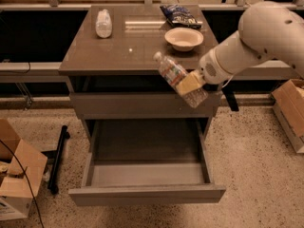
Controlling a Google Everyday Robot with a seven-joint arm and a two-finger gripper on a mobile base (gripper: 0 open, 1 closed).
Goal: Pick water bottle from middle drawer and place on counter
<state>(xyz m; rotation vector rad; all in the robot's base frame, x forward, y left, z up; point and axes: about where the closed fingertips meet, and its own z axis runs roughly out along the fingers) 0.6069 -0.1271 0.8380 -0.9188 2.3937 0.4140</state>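
The water bottle [179, 79] is a slim clear bottle with a white cap, tilted with the cap up and to the left. My gripper [189, 84] is shut on its middle and holds it in the air in front of the counter's front edge, right of centre. The counter [114, 46] is the glossy grey-brown top of the cabinet. The middle drawer [147, 172] is pulled open below, and nothing shows in it. The white arm reaches in from the right.
On the counter stand a fatter whitish bottle [103, 23] at the back left, a cream bowl [184, 38] at the right, and a dark snack bag [179, 15] behind it. Cardboard boxes sit on the floor at the left [16, 179] and right [290, 114].
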